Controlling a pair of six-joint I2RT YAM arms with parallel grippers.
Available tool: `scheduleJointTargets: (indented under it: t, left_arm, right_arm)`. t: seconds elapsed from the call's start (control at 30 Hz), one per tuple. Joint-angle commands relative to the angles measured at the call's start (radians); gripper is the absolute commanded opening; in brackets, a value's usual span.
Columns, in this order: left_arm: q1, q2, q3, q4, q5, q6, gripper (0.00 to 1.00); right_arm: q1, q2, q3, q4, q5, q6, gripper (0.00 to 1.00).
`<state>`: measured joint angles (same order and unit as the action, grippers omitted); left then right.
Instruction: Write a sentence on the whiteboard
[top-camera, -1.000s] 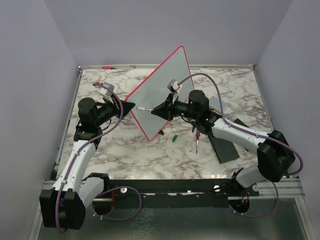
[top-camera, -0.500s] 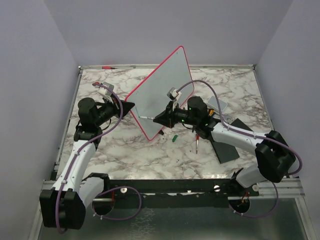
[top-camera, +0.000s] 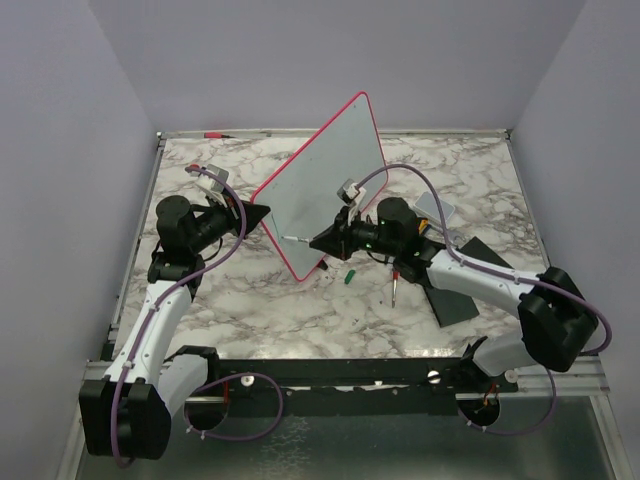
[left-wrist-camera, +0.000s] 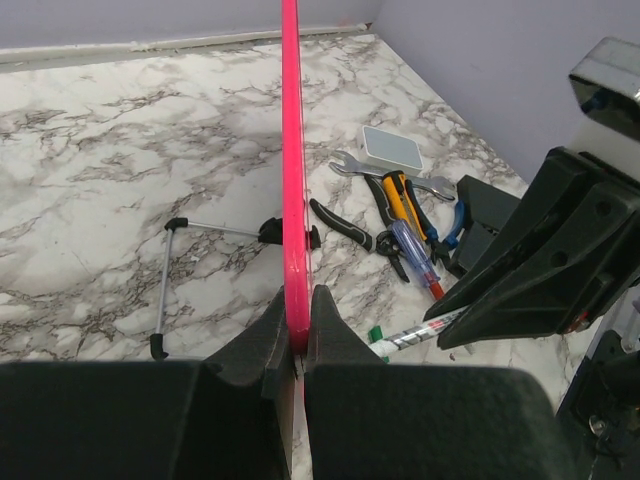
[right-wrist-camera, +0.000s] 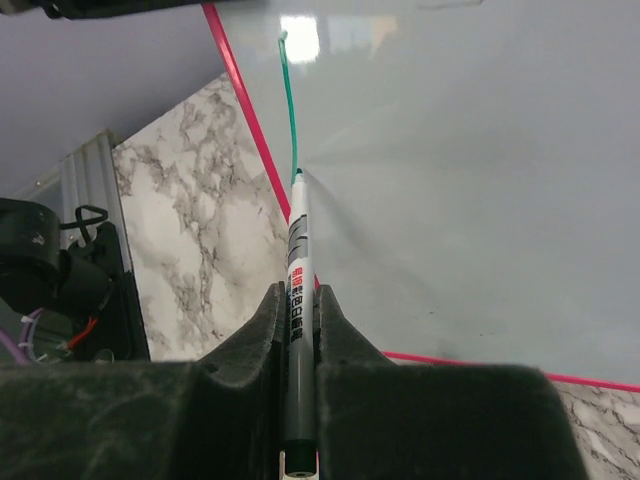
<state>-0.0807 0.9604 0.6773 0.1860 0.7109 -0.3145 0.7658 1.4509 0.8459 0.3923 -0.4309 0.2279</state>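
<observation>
At mid-table we held the whiteboard (top-camera: 325, 180) tilted up on edge, left gripper (top-camera: 264, 214) clamped on its red rim to steady it. Right gripper (top-camera: 320, 240) pinched the marker (right-wrist-camera: 298, 260), tip on the board, ending a green stroke (right-wrist-camera: 289, 100).

Robotics lab cell here: plain lilac walls (top-camera: 60, 120) boxing in a marble-print table (top-camera: 260, 320), left arm (top-camera: 150, 320) and right arm (top-camera: 480, 278) bolted to a frame rail (top-camera: 340, 372), purple cable (top-camera: 400, 166) looping, pliers (left-wrist-camera: 345, 222) and wrench (left-wrist-camera: 430, 183) lying loose.
</observation>
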Motion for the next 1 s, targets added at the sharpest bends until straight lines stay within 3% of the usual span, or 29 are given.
scheduleJointTargets:
  t: [0.0, 0.13, 0.97]
  left_arm:
    - [-0.021, 0.026, -0.037, -0.157, 0.055, 0.064, 0.0]
    - [-0.02, 0.026, -0.037, -0.157, 0.056, 0.064, 0.0]
    - [-0.021, 0.031, -0.037, -0.157, 0.062, 0.064, 0.0]
  right_arm:
    - [0.003, -0.099, 0.0, 0.01, 0.025, 0.017, 0.01]
    - [0.003, -0.132, 0.008, 0.048, 0.043, 0.028, 0.01]
    - [0.003, 0.037, 0.121, 0.139, 0.006, 0.036, 0.01]
